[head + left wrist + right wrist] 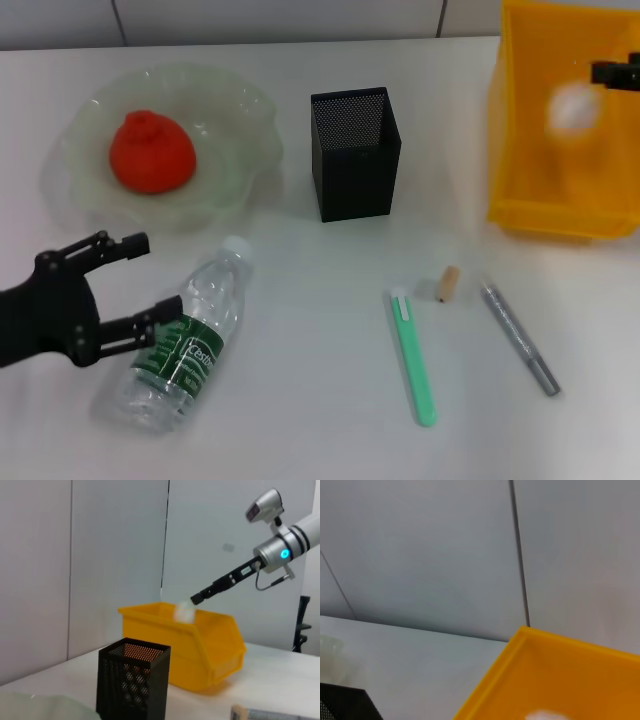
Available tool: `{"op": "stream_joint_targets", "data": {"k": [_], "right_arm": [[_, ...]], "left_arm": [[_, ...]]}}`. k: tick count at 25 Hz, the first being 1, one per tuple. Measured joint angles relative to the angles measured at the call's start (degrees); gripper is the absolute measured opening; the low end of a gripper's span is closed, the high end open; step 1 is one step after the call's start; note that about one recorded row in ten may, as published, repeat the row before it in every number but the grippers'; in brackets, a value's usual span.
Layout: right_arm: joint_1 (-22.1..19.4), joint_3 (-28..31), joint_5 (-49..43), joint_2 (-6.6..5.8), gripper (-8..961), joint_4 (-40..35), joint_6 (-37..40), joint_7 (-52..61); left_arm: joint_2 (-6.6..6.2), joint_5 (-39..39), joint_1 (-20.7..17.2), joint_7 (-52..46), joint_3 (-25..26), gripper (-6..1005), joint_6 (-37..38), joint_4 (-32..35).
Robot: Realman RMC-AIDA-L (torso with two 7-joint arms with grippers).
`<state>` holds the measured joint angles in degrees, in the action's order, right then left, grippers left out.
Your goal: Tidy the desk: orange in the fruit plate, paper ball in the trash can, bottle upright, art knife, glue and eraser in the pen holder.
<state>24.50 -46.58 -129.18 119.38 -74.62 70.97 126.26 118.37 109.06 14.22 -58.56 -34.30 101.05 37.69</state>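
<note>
The orange lies in the green glass fruit plate. A blurred white paper ball hangs in the air inside the yellow trash can, just below my right gripper, and apart from its fingers. The left wrist view shows that right gripper over the trash can, with the paper ball under its tip. The clear bottle lies on its side. My left gripper stands open at its left side, one finger above it. The green art knife, eraser and grey glue stick lie on the table.
The black mesh pen holder stands upright at the table's middle back, between plate and trash can. It also shows close in the left wrist view as the pen holder.
</note>
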Motion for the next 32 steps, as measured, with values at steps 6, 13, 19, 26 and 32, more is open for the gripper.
{"op": "stream_joint_targets", "data": {"k": [6, 13, 19, 26, 32], "right_arm": [[-5.0, -0.6, 16.7, 0.06, 589, 0.4, 2.8, -11.2], [-12.8, -1.1, 34.3, 0.25, 830, 7.5, 17.6, -35.5], [-16.1, -3.6, 36.5, 0.19, 849, 21.3, 27.2, -58.7], [-16.7, -5.5, 34.5, 0.02, 849, 37.1, 27.8, -79.6], [-16.1, -5.3, 34.3, -0.03, 849, 42.6, 26.0, -83.1]], "left_arm": [[0.68, -0.3, 2.3, -9.5, -0.4, 830, 1.0, 5.0], [0.81, -5.4, 2.4, -23.7, -10.9, 829, -3.4, 15.2], [0.53, -7.4, -8.9, -42.9, -39.7, 828, -25.2, 41.0], [0.5, 15.6, -15.7, -72.0, -59.9, 827, -38.0, 62.5], [0.66, 33.4, -14.0, -91.5, -69.9, 826, -42.1, 64.7]]}}
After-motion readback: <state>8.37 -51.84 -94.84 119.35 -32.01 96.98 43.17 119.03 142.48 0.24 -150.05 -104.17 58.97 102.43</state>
